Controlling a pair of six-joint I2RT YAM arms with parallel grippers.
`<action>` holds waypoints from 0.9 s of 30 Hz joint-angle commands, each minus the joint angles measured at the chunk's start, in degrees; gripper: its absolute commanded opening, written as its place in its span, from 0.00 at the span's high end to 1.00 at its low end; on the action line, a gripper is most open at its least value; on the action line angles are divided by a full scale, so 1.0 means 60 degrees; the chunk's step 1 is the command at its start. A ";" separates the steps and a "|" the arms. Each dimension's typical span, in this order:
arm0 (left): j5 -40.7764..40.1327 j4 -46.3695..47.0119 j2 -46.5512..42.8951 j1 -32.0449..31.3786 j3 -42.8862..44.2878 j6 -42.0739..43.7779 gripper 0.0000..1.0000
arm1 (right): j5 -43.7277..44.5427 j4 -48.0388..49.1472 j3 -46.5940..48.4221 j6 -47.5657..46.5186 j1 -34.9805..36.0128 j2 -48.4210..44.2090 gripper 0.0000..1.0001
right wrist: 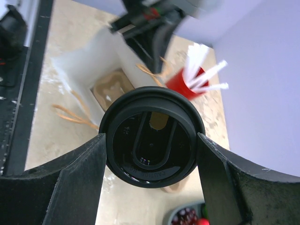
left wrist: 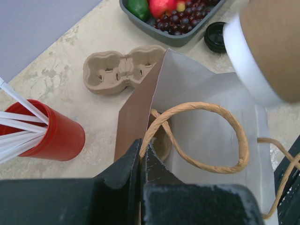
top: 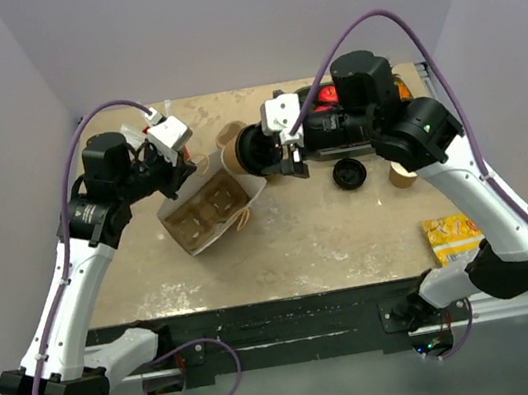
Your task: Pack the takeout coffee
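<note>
The takeout coffee [right wrist: 152,136], judged light and crushable, is clasped at its stiffer lid [right wrist: 140,110] by the right gripper [right wrist: 151,140]; the bag [left wrist: 206,117] is pinched by the left gripper [left wrist: 140,157]

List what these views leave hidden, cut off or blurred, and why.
Right wrist: the takeout coffee shows only its lid, which hides the cup wall.
Left wrist: that cup is a blur cut off by the top right corner.
Left wrist: the fruit tray runs off the top edge.
Left wrist: the near edge of the paper bag is behind the left hand.
</note>
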 commanded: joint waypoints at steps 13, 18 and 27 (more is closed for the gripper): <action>0.0252 0.1031 -0.0342 -0.0039 -0.0383 -0.0801 1.00 | 0.0821 0.2573 -0.2257 -0.0056 0.1558 -0.0217 1.00; 0.0120 0.1031 -0.0459 -0.0171 -0.0617 -0.0538 1.00 | 0.0353 0.2252 -0.1554 0.0032 0.1573 0.0090 1.00; 0.0192 0.1470 -0.0445 -0.0288 -0.0911 -0.0639 1.00 | 0.0133 0.1929 -0.1889 -0.0800 0.1632 0.0179 1.00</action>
